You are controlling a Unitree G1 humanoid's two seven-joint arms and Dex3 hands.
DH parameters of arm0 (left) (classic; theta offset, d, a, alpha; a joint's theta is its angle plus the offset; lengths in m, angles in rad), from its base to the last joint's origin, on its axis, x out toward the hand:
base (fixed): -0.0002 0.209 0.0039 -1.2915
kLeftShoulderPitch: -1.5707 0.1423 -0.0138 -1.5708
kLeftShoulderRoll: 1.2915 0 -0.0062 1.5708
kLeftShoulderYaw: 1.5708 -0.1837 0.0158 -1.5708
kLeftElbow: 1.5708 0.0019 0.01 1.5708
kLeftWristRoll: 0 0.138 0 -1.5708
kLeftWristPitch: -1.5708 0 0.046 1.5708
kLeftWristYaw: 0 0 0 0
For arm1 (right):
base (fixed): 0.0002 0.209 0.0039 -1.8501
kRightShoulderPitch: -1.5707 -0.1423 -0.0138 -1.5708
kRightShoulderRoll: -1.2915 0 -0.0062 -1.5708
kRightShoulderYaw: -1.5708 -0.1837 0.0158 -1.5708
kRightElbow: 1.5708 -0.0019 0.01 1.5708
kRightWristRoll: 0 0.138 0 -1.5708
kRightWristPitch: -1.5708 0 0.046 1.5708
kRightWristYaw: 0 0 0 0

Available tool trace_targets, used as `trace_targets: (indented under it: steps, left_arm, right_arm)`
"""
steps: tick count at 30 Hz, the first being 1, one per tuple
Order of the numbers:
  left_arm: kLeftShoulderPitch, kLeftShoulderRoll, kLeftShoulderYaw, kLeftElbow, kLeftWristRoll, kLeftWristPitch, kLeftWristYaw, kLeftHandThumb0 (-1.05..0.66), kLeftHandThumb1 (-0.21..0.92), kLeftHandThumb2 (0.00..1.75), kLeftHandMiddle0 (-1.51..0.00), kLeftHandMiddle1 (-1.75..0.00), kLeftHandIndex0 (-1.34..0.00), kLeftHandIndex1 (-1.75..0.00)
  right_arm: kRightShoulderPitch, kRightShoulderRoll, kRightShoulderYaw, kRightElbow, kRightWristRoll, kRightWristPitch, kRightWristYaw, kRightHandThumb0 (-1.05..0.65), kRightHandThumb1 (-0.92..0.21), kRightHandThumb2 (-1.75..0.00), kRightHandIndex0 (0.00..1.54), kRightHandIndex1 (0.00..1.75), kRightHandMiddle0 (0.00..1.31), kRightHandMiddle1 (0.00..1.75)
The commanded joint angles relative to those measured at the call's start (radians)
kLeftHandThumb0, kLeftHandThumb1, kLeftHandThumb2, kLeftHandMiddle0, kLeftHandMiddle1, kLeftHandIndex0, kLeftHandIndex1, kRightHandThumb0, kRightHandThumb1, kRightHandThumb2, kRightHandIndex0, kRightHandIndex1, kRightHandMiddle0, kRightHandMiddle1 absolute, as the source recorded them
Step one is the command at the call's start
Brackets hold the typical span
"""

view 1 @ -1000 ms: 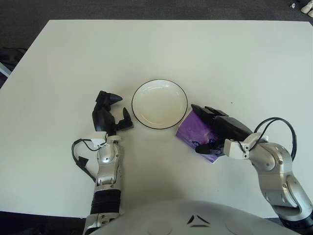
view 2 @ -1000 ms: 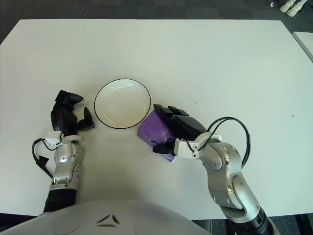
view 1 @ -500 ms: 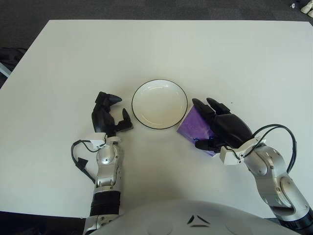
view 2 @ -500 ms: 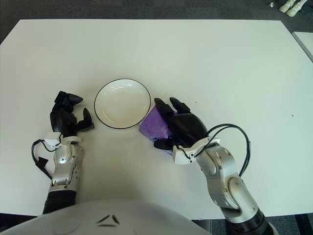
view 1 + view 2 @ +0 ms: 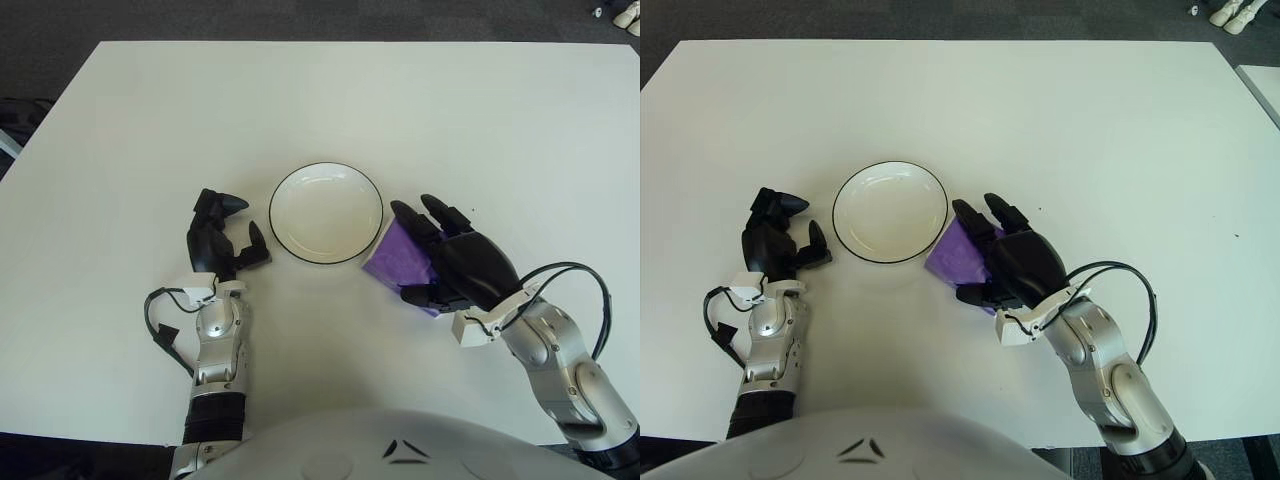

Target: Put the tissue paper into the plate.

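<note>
Pretty sure I'm in a lab or test room, not anybody's home. I'm standing at a big plain white worktop [image 5: 300, 100] with nothing homey on it, just one plate [image 5: 326, 212] sitting in the middle like a test prop. The floor [image 5: 300, 18] around it is dark grey carpet, the flat office kind. Over in the far right corner there's a pair of pale shoes [image 5: 1232, 12] on that carpet, which looks like somebody standing nearby.

Colours we see on the table

We see a purple tissue paper [image 5: 400, 258], a black-rimmed white plate [image 5: 326, 212], a white table [image 5: 200, 110], black hands.
</note>
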Motion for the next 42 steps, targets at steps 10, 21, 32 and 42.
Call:
trace_targets:
  steps: [10, 21, 32, 42]
  left_arm:
    - [0.059, -0.024, 0.001, 0.038, -0.003, 0.035, 0.015, -0.01, 0.01, 1.67, -0.83, -1.75, -0.62, -1.74]
    - [0.062, -0.027, 0.002, 0.034, -0.011, 0.028, 0.017, -0.01, 0.05, 1.63, -0.8, -1.75, -0.59, -1.75]
    - [0.065, -0.026, 0.002, 0.024, -0.008, 0.038, 0.023, -0.01, 0.01, 1.68, -0.83, -1.75, -0.62, -1.74]
    - [0.064, -0.026, 0.005, 0.023, -0.014, 0.04, 0.023, -0.01, 0.01, 1.67, -0.84, -1.75, -0.63, -1.72]
  right_arm:
    - [0.025, -0.06, -0.015, 0.069, -0.053, -0.04, 0.048, -0.65, -0.43, -0.97, 0.0, 0.28, 0.0, 1.2]
    - [0.01, -0.038, -0.029, 0.051, 0.02, -0.002, 0.121, -0.33, -0.15, -1.29, 0.0, 1.64, 0.0, 1.71]
    - [0.01, -0.018, -0.033, 0.031, 0.038, 0.053, 0.167, -0.26, -0.16, -1.33, 0.0, 1.74, 0.02, 1.75]
    - [0.008, -0.01, -0.033, 0.01, 0.06, 0.094, 0.214, -0.07, -0.27, -1.36, 0.45, 1.74, 0.56, 1.73]
